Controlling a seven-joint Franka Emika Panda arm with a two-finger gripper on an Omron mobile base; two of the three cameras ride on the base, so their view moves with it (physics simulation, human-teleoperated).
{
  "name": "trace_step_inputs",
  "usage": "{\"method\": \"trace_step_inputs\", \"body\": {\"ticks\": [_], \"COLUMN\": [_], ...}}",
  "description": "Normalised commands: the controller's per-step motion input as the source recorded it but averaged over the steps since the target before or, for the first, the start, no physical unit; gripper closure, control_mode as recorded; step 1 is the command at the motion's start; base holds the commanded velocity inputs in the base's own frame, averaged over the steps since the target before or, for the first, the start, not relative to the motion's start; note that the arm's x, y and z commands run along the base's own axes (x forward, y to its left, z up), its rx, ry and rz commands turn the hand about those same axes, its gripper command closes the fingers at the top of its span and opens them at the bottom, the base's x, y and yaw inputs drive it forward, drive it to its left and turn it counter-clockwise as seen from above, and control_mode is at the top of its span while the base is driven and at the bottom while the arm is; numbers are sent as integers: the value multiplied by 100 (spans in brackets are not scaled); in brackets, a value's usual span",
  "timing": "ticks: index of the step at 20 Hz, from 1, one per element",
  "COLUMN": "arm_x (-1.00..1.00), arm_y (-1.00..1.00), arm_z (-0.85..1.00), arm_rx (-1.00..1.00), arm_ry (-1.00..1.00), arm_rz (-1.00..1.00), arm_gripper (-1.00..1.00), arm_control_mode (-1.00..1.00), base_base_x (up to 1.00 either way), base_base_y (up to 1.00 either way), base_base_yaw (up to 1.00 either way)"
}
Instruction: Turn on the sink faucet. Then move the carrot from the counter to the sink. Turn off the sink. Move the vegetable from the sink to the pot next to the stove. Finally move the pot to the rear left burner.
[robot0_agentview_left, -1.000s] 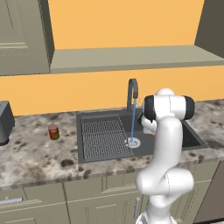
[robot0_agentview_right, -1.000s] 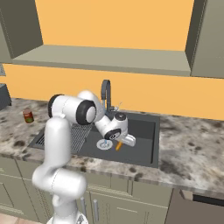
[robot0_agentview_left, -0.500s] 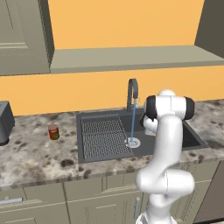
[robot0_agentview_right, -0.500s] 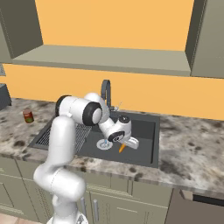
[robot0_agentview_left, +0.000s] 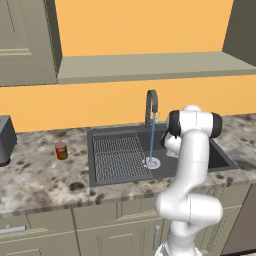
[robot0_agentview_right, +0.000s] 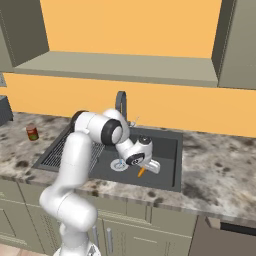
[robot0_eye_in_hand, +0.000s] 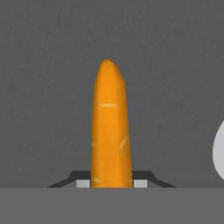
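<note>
Carrot (robot0_eye_in_hand: 110, 127) in claw (robot0_eye_in_hand: 110, 183) over sink (robot0_agentview_right: 165, 172)

Orange carrot (robot0_eye_in_hand: 110, 127), dark-grey sink (robot0_agentview_right: 167, 172), speckled beige counter (robot0_agentview_left: 40, 180)

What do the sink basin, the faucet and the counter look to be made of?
The sink: dark grey, matte, flat shading with no glare, so probably composite or coated metal; its round drain looks like bright metal. The sink faucet: dark grey metal by its slim smooth gooseneck, satin rather than mirror. The counter: speckled beige, brown and grey, likely granite or a laminate imitation; this render leaves that open.
</note>
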Motion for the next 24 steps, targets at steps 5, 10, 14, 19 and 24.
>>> {"method": "trace_step_inputs", "body": {"ticks": [5,10,14,19,24], "arm_x": [11,12,12,11,10], "arm_y": [-2,-1,-1,0,0], "arm_z": [-23,-21,-21,-23,-19], "arm_rx": [0,0,0,0,0], "arm_ry": [0,0,0,1,2], "arm_rz": [0,0,0,0,0], "arm_gripper": [100,100,100,100,-100], "arm_control_mode": [-100,-100,-100,-100,-100], "base_base_x": [0,0,0,0,0], "base_base_y": [0,0,0,0,0], "base_base_yaw": [0,0,0,0,0]}}
